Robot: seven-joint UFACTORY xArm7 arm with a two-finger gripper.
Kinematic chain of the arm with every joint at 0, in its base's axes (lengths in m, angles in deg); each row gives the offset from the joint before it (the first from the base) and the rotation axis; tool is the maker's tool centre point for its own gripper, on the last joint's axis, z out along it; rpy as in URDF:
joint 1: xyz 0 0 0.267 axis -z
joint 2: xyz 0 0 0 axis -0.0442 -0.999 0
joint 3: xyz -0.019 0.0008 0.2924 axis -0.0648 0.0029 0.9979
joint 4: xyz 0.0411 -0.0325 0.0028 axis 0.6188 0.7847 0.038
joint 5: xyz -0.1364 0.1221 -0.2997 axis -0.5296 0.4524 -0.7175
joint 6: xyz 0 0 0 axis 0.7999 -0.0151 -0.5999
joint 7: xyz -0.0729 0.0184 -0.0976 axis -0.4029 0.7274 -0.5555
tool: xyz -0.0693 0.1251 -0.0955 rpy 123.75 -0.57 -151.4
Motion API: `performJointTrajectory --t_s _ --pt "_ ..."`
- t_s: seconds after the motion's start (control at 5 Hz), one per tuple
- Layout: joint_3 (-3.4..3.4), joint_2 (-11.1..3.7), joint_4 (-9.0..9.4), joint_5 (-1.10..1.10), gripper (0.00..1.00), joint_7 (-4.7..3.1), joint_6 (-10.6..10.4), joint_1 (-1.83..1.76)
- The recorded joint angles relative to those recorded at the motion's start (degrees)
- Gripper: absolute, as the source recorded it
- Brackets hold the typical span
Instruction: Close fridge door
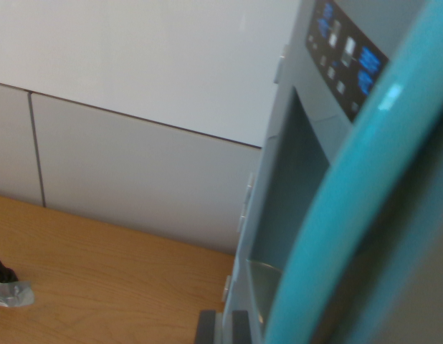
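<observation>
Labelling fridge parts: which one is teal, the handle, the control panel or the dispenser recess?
The curved handle, a teal bar nearest the camera. The control panel is dark with blue lights; the dispenser recess is grey.

You will find no text you can read here. The only markings sit on the dark rectangular control panel (347, 54) at the top right, set into the front of the grey toy fridge door (293, 179). It carries small blue glowing symbols and a few white ones, but they are too blurred for you to make out any letter, number or brand.
</observation>
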State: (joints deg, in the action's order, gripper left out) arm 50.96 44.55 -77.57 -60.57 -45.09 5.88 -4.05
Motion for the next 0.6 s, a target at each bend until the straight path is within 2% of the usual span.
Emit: performJointTrajectory --t_s 0.2,0.4,0.6 --pt "0.00 0.00 0.00 0.00 1.00 0.00 0.00 0.00" --pt "-0.03 -3.83 -2.50 0.00 1.00 0.00 -0.10 0.01" --pt "-0.03 -3.83 -2.50 0.00 1.00 0.00 -0.10 0.01"
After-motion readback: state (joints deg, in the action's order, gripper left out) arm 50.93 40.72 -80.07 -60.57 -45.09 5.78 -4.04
